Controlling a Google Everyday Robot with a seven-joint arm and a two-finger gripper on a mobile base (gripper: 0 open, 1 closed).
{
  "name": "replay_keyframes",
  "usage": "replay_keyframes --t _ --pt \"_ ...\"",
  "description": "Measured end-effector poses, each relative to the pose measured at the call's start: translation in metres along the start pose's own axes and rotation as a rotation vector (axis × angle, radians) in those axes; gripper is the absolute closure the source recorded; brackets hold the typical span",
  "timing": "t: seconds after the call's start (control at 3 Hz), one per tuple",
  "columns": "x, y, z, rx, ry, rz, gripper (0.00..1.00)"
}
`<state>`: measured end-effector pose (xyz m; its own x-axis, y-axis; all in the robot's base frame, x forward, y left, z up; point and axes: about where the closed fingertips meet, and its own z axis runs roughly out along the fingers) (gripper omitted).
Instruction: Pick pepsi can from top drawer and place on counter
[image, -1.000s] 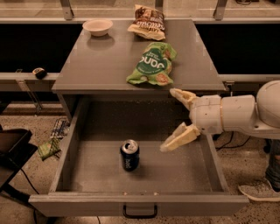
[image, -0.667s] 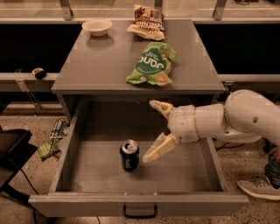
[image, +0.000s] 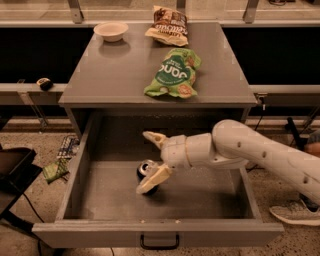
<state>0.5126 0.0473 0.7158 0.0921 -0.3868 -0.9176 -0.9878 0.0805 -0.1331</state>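
The pepsi can (image: 145, 171) stands upright on the floor of the open top drawer (image: 80, 165), left of the middle; only its silver top and a strip of dark side show. My gripper (image: 152, 161) reaches in from the right on a white arm and is open. One cream finger is behind the can and the other is in front of it, so the can sits between them. I cannot tell whether the fingers touch the can. The grey counter (image: 120, 70) lies above the drawer.
On the counter lie a green snack bag (image: 174, 74), a brown snack bag (image: 168, 26) at the back and a small white bowl (image: 111, 31) at the back left. The drawer has a black front handle (image: 159, 244). A dark chair (image: 12, 175) stands at the left.
My gripper has moved left across the drawer from its right side to the can, and its open fingers now straddle the can. The can has not moved.
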Motion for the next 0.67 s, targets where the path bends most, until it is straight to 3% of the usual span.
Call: replay_keyframes --t 0.67 --pt "0.042 0.011 -0.012 0.037 0.009 0.068 0.0"
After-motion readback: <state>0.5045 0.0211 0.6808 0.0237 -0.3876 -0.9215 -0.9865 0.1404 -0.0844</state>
